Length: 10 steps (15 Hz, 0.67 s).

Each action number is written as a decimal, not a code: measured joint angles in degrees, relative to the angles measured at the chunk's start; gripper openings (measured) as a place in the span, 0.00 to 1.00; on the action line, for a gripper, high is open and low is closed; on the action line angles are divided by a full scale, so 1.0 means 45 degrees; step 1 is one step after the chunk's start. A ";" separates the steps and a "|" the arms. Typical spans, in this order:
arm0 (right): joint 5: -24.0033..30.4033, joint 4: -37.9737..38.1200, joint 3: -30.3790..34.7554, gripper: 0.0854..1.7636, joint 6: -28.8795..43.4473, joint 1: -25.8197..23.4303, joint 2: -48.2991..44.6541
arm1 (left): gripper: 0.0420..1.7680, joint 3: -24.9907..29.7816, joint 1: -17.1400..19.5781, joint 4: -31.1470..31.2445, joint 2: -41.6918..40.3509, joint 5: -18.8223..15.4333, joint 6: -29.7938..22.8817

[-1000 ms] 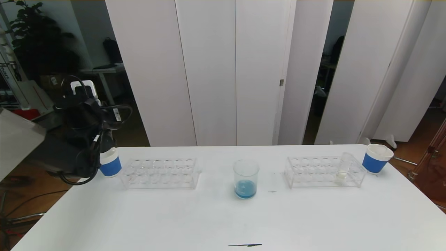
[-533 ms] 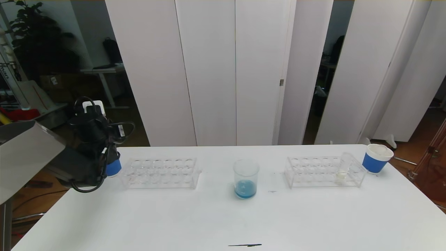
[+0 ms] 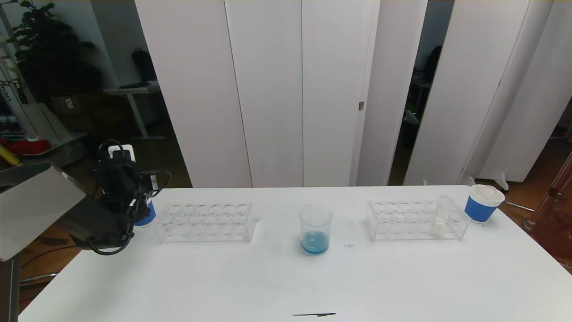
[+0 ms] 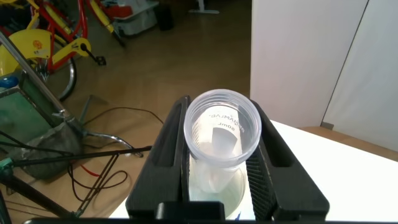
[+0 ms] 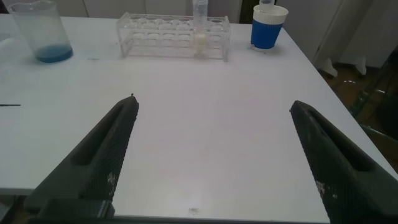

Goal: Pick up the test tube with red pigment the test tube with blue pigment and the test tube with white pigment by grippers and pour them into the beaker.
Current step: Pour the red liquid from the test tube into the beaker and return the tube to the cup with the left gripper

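The left hand [image 4: 217, 163] grips an empty clear tube [image 4: 222, 132] over the blue-banded cup [image 3: 145, 213] at the counter's [image 3: 286, 277] left end. The right hand [image 5: 214, 155] hangs wide open, empty. The beaker [image 3: 315, 229] stands mid-counter, holding blue liquid — the test tube with white pigment [image 3: 439, 221] leans in the right rack [image 3: 415, 220].

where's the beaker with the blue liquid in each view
Head view: the beaker stands mid-table, between the two clear racks.
Left wrist view: not in it.
Right wrist view: the beaker is in the far corner of the picture, beside the rack.
Shared landmark: the rack holding the test tube with white pigment, next to a blue-banded cup.
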 joint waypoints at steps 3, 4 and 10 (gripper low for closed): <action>0.0005 0.0003 0.0000 0.99 0.0000 0.0000 0.0005 | 0.32 0.0019 -0.0019 0.0076 -0.0014 -0.0368 0.0030; 0.0000 0.0003 0.0000 0.99 0.0005 0.0000 0.0000 | 0.32 0.0005 -0.0024 0.0076 -0.0005 -0.0379 0.0049; 0.0000 0.0000 0.0005 0.99 0.0000 0.0000 0.0000 | 0.32 0.0033 0.0005 0.0144 0.0098 -0.0379 0.0135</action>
